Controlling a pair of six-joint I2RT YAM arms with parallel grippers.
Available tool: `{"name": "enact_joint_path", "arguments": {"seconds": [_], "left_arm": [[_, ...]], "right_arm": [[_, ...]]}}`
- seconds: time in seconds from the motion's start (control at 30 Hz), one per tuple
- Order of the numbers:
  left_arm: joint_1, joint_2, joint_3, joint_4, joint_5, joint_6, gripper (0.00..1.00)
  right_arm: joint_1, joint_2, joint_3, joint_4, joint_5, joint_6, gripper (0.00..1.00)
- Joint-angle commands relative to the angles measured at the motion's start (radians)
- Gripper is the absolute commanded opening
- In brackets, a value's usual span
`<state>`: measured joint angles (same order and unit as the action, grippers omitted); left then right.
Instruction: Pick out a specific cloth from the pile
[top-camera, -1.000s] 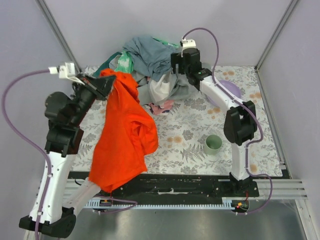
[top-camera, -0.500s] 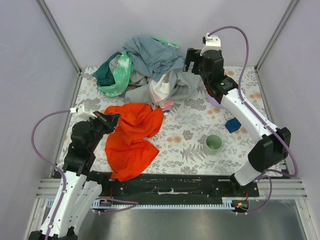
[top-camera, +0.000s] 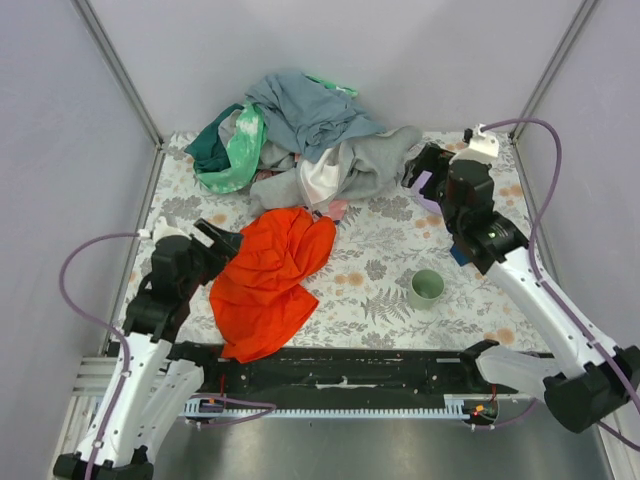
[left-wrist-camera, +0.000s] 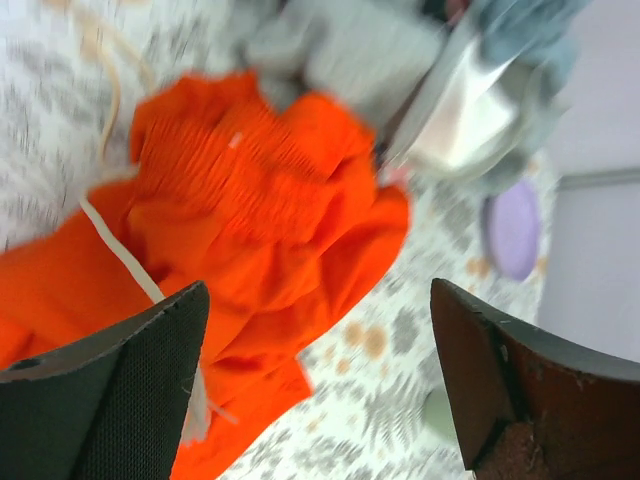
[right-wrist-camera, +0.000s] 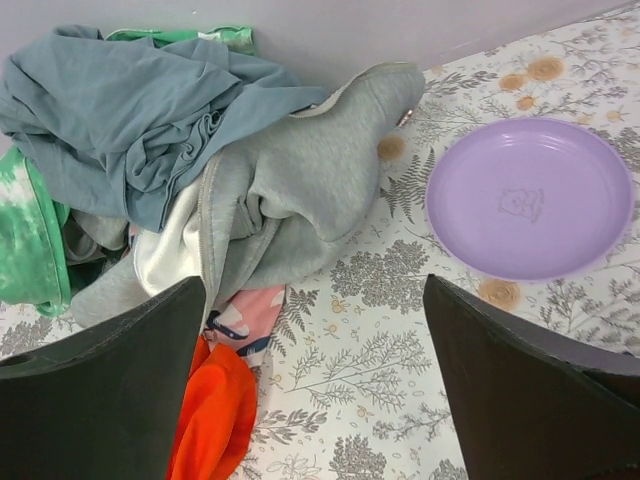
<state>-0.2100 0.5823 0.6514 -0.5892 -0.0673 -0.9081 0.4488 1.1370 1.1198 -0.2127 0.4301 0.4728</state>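
A: Spotted the cloth (top-camera: 268, 285)?

B: Spotted at lower left of centre in the overhead view, bright orange-red and crumpled on the table (top-camera: 380, 250). Lay almost wholly below the pile (top-camera: 300, 140), heaped at top centre in grey-blue, mint-green, dark green, white and light grey.

A: Fully parted from that heap, then?

B: Nearly. Reached with its upper corner up to the small pink patterned cloth (right-wrist-camera: 245, 315) at the heap's lower edge, and seemed to touch it there in the right wrist view. Overlapped nothing else, as far as could be told.

A: And held by anything?

B: By nothing. Found the left pincer (top-camera: 222, 240) just beside the cloth's left edge with its jaws spread wide. Confirmed from the left wrist view, with only orange fabric lying loose beyond the gap. Found the right pincer (top-camera: 420, 170) at upper right, near the heap's grey sleeve, likewise gaping and empty, with the purple plate (right-wrist-camera: 530, 195) off to the right of that view.

A: Counted the task as done?

B: Judged the main part done: picked out, drawn toward the near side, set down and let go. Saw little left, perhaps only nudging that top corner off the pink scrap. Noted the green cup (top-camera: 426, 288) well apart, right of centre, uninvolved.
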Motion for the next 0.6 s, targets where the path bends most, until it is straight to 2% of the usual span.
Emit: {"name": "enact_joint_path", "arguments": {"seconds": [0.0, 0.17, 0.47, 0.57], "left_arm": [[0.000, -0.027, 0.192, -0.021, -0.186, 0.003, 0.94], [0.000, -0.036, 0.251, -0.038, -0.203, 0.061, 0.95], [0.000, 0.020, 0.237, -0.037, -0.181, 0.081, 0.96], [0.000, 0.025, 0.186, 0.020, -0.160, 0.077, 0.96]], "right_arm": [[0.001, -0.104, -0.023, -0.105, 0.064, 0.026, 0.98], [0.001, -0.187, -0.055, -0.194, 0.114, 0.009, 0.98], [-0.001, -0.272, -0.127, -0.185, 0.088, -0.006, 0.98], [0.001, -0.279, -0.129, -0.198, 0.110, 0.021, 0.98]]}}
